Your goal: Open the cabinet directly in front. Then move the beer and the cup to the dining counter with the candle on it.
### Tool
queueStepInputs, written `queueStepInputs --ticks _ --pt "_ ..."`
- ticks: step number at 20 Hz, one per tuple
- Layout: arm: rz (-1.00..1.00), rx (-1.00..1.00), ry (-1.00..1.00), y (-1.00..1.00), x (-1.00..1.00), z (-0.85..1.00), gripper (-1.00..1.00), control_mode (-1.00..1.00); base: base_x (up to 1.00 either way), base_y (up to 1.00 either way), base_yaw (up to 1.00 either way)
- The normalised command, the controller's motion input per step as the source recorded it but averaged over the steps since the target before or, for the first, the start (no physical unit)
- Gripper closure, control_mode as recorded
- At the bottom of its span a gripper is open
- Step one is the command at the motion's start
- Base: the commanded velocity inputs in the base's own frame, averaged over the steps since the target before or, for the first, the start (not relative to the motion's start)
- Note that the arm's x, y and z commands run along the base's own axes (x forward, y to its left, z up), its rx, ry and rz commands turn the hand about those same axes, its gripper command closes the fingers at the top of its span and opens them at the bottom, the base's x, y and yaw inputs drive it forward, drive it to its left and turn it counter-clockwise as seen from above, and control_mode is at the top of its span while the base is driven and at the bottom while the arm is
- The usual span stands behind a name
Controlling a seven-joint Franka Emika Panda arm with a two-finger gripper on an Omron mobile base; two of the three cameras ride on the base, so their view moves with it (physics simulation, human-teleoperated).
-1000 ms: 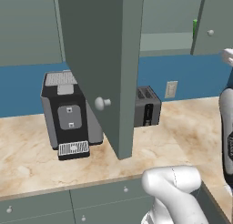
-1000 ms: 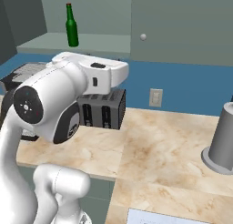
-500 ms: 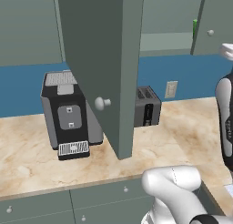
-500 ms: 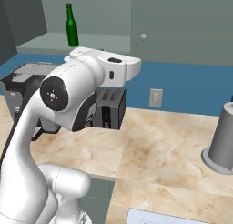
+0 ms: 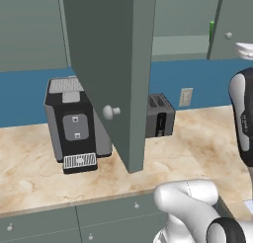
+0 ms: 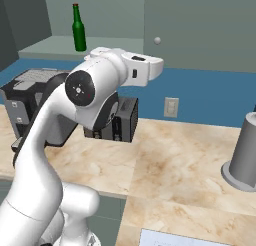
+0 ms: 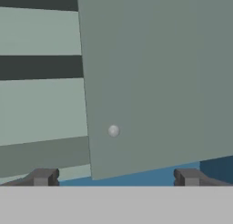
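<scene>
The cabinet stands open, its grey-green door (image 5: 113,64) swung out toward me with a round pale knob (image 5: 111,111). On the bared shelf (image 6: 60,49) the dark green beer (image 6: 77,35) stands upright at the left. A sliver of the bright green cup (image 5: 211,29) peeks out at the shelf's right end, mostly hidden behind the neighbouring closed door (image 5: 232,24). My gripper (image 7: 116,177) is open and holds nothing. It faces that closed door (image 7: 154,82) and its knob (image 7: 113,130), with the open shelves (image 7: 41,104) to the left. My hand (image 6: 145,67) hovers in front of the shelf, right of the beer.
A black coffee machine (image 5: 74,123) and a dark toaster (image 5: 159,116) stand on the marble worktop (image 5: 197,138) under the cabinet. A grey cylinder (image 6: 247,152) stands at the right. A wall outlet (image 6: 171,107) sits on the blue backsplash. The open door juts out over the worktop.
My arm has lifted, and the hand has swung right and slightly up in front of the shelf. The jaws stay open. Beer, cup and door have not moved.
</scene>
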Motion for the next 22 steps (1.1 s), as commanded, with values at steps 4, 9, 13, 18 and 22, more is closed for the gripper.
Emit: queueStepInputs --ticks 4,9,13,18,22 --pt "0.02 0.0 0.02 -0.07 0.44 0.0 -1.0 -1.0 0.0 0.0 0.0" --pt "0.03 0.01 0.0 -0.15 0.51 0.0 -1.0 -1.0 0.0 0.0 0.0" --pt "0.04 0.01 0.0 -0.27 0.51 0.0 -1.0 -1.0 0.0 0.0 0.0" --pt "0.04 0.02 0.0 -0.2 0.56 0.0 -1.0 -1.0 0.0 0.0 0.0" --pt "0.04 0.06 0.0 -0.14 0.6 -0.06 -1.0 -1.0 0.0 0.0 0.0"
